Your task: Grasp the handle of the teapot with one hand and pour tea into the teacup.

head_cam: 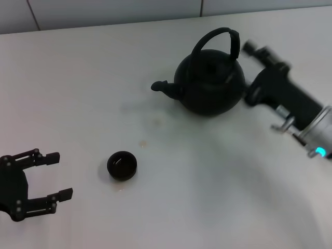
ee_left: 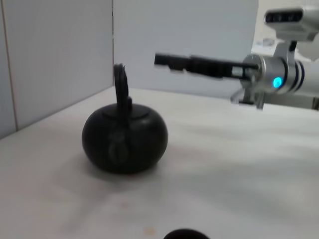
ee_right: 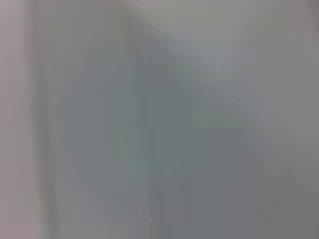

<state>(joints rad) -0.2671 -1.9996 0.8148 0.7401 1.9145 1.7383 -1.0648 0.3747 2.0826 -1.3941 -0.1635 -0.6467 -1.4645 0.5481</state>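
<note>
Two grippers are seen over the white desk (head_cam: pixel 78 93). The teapot (head_cam: pixel 210 83) stands toward the far right edge, handle (head_cam: pixel 215 39) upright; the right gripper (head_cam: pixel 252 49), open, is held just beside it. The teacup (head_cam: pixel 122 165) sits nearer the front, beside the spread left gripper (head_cam: pixel 56 175).

The teapot (head_cam: pixel 210 83) is matte black all over, and its arched handle (head_cam: pixel 213 37) is black too. The teacup (head_cam: pixel 122 165) is black with a dark inside. The table (head_cam: pixel 78 93) is plain off-white, with a faint brownish speck (head_cam: pixel 142 143) near the cup. The left gripper (head_cam: pixel 54 175) is black. The right gripper (head_cam: pixel 255 49) is black on a silver wrist with a turquoise light (head_cam: pixel 320 152). The wall (ee_left: pixel 55 55) is pale grey tile.
</note>
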